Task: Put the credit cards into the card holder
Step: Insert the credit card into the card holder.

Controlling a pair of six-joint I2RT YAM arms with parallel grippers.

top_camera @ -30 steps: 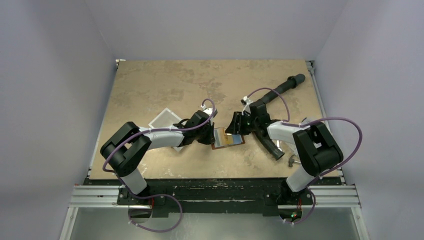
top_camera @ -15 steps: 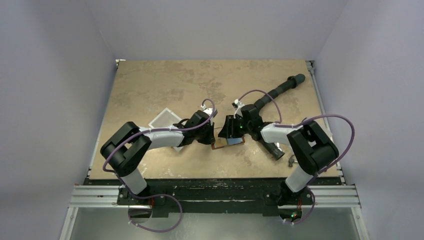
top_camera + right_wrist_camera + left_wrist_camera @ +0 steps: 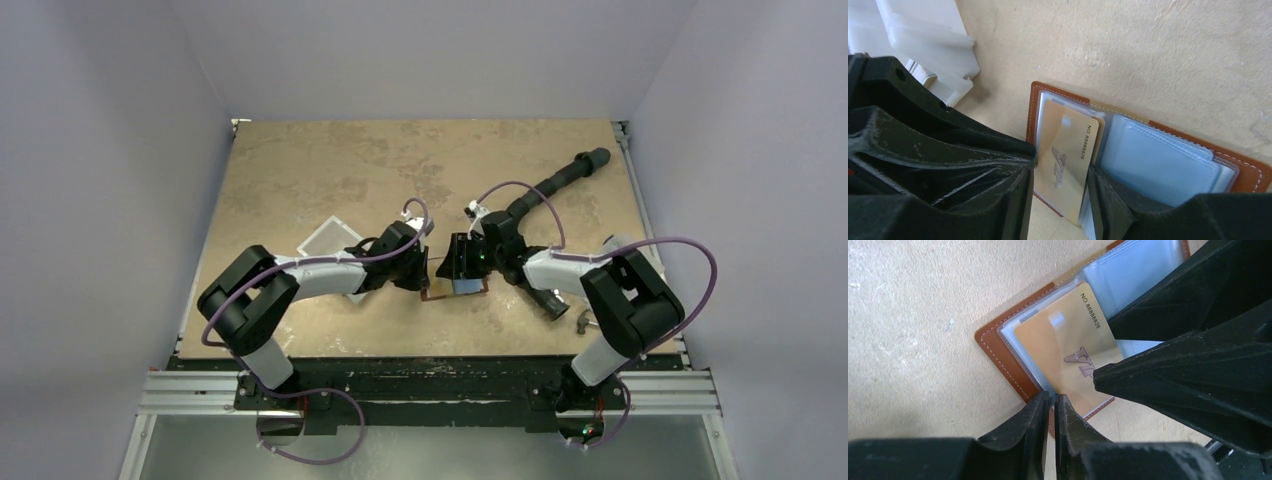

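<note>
**Gold card at the open wallet's pocket**

The right gripper (image 3: 1060, 169) has its fingers part open over a gold plastic card (image 3: 1068, 142) printed "VIP". The card stands tilted, its far end tucked into a clear sleeve on the left half of the open brown leather wallet (image 3: 1245, 175). Pale blue-grey sleeves fill the wallet's right half.

The left gripper (image 3: 1052, 401) has its fingers nearly together, only a thin slit between them, resting on the wallet's near corner, just beside the gold card's lower edge.

The wallet lies flat and open on the mottled beige surface (image 3: 1158, 50), about midway across it and closer to the near edge, with the two arms meeting over it from left and right. A clear-and-white plastic box (image 3: 328, 238) sits to the left, under the left arm. A long black ribbed tube (image 3: 565, 178) lies at the far right.
</note>
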